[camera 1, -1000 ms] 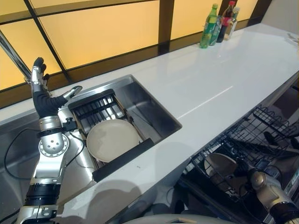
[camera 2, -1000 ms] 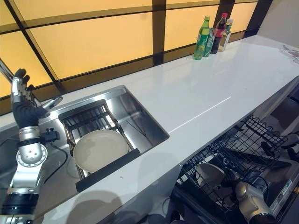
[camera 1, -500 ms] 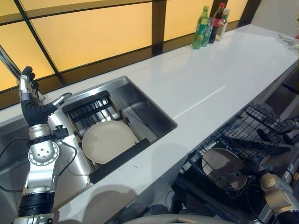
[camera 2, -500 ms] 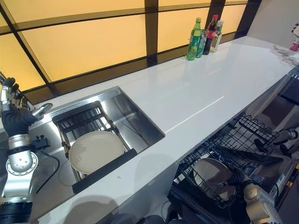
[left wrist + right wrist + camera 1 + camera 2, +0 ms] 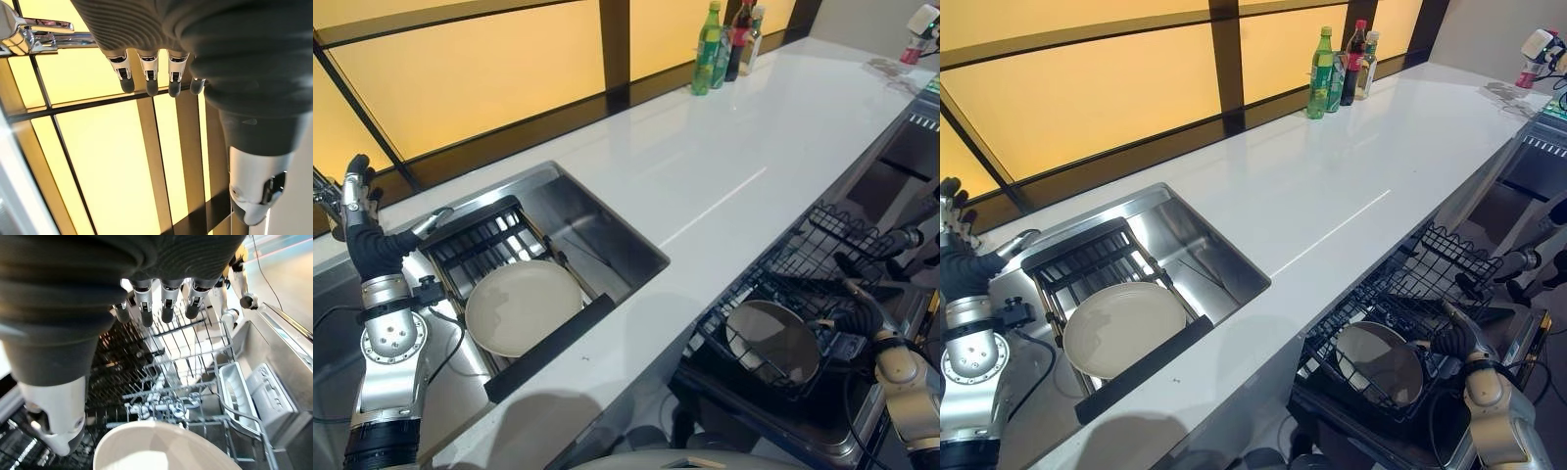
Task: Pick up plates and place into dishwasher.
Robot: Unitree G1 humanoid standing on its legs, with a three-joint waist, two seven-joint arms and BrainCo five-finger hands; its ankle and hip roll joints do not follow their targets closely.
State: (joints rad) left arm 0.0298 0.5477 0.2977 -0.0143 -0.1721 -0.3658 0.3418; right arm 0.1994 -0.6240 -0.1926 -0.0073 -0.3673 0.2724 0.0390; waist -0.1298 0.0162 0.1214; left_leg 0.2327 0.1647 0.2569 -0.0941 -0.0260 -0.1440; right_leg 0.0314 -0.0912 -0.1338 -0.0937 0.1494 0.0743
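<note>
A cream plate (image 5: 522, 305) lies flat on the black drying rack (image 5: 480, 230) inside the steel sink (image 5: 607, 225). A second cream plate (image 5: 1376, 362) rests in the dishwasher's black wire rack (image 5: 842, 235), low on the right; its rim is also in the right wrist view (image 5: 156, 445). My right hand (image 5: 1451, 340) hovers at that plate's right edge, over the rack, its fingers (image 5: 166, 308) straight and open, holding nothing. My left hand (image 5: 357, 211) is held up beside the sink by the faucet (image 5: 29, 29), fingers (image 5: 146, 68) straight, empty.
The long white counter (image 5: 724, 147) runs between the sink and the dishwasher. Three bottles (image 5: 710, 34) stand at its far end against the amber window panels. The open dishwasher's grey tub and a detergent dispenser (image 5: 234, 387) lie beyond the rack.
The camera has swung right, so the whole scene sits further left. My right hand has risen along the right edge of the plate in the dishwasher rack. The left hand stays raised.
</note>
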